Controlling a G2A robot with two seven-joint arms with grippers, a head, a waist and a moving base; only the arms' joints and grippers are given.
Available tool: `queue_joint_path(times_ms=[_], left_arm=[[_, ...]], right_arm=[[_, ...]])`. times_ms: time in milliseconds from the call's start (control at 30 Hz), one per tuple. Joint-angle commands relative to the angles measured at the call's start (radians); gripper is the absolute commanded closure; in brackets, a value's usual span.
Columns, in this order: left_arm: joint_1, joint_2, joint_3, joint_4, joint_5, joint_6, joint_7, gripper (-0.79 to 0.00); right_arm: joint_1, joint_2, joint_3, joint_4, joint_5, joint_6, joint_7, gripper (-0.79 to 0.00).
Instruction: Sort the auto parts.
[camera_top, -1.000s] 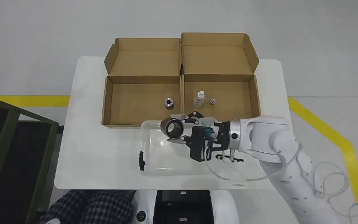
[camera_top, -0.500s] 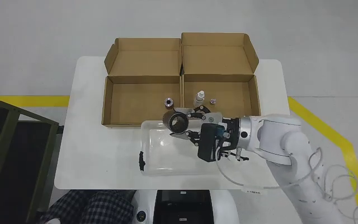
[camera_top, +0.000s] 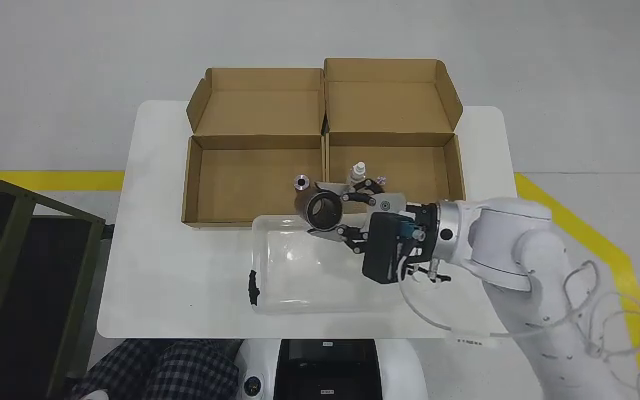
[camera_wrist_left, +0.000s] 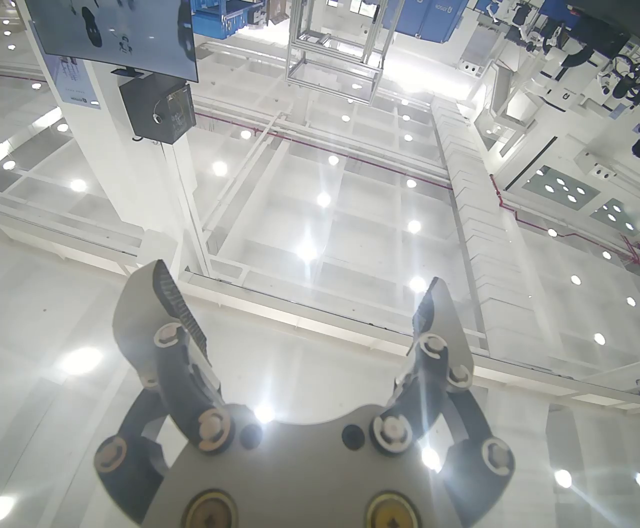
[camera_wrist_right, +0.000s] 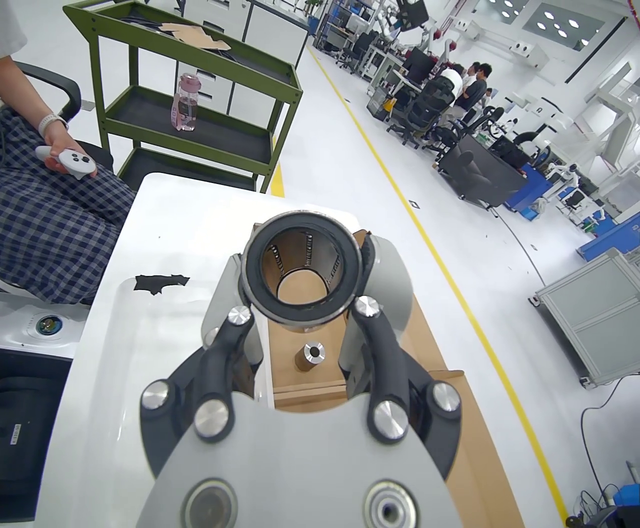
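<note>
R claw clamped on bearing (hollow sleeve), over box corner | L claw wide open, empty

Right tool carried bearing off tray, toward cardboard box edge.

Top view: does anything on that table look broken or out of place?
Only the ragged black scrap at the clear tray's left rim: it is flat and torn-looking, unlike the round metal bushing. I cannot tell whether it is damage.
</note>
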Motion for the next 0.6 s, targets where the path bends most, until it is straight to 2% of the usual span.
queue_joint_path(times_ms=[0, 567], left_arm=[[0.0, 0.0, 0.0, 0.0, 0.0, 0.0, 0.0, -0.785], [0.0, 0.0, 0.0, 0.0, 0.0, 0.0, 0.0, -0.785]], right_arm=[[0.004, 0.001, -0.001, 0.003, 0.001, 0.003, 0.001, 0.0], [0.039, 0.002, -0.037, 0.064, 0.008, 0.03, -0.002, 0.0]])
